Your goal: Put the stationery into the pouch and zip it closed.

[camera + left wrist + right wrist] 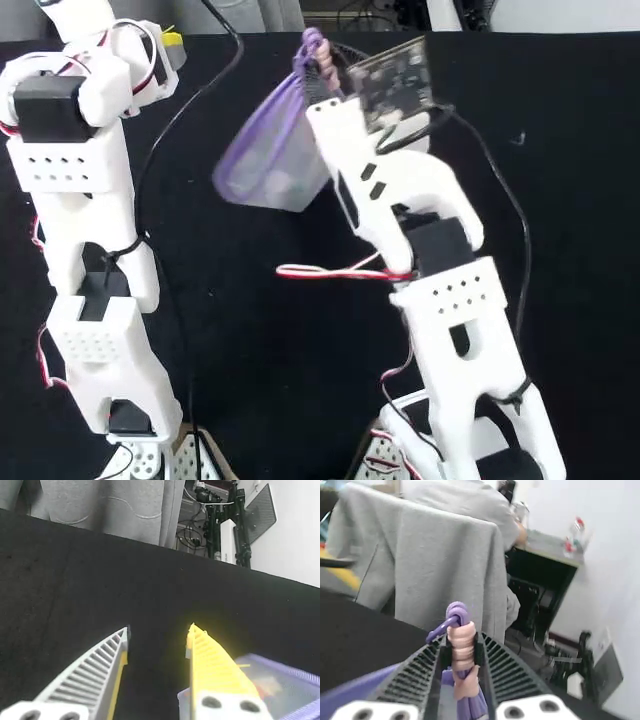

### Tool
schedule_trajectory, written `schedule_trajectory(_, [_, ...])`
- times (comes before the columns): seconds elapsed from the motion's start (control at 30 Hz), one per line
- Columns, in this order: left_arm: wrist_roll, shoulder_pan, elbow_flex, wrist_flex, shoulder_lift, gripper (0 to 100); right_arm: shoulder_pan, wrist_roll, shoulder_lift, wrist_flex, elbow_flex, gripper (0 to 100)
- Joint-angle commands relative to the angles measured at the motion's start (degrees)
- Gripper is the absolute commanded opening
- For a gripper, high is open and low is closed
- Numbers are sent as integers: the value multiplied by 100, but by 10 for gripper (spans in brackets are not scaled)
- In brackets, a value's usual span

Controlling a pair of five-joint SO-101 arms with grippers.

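Tally, this moment.
Arms: 2, namely left arm (85, 200) and right arm (430, 230).
Hands: 2, namely left hand (159, 629) and right hand (462, 639).
Pouch (270, 160): 1, translucent with purple edging.
Strap (460, 645) on pouch: 1, pink and purple.
Surface (560, 200): 1, black.
Stationery (262, 684) inside pouch: too blurred to count.

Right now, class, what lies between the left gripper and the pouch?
In the high view, a thin black cable crosses bare black table between the left gripper and the pouch.
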Motion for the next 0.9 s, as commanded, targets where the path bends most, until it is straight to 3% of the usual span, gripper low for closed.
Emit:
schedule_trajectory(0.0, [62, -75, -4, 26, -167, 191, -264, 290, -321, 88, -435, 11])
schedule_trajectory(0.4, [44, -242, 127, 18, -220, 191, -958, 352, -330, 730, -400, 11])
schedule_trajectory(0.63, [35, -927, -242, 18, -229, 191, -1257, 360, -286, 941, -391, 11])
schedule_trajectory(0.87, [35, -2123, -523, 26, -229, 191, -1538, 360, -277, -62, 31, 11])
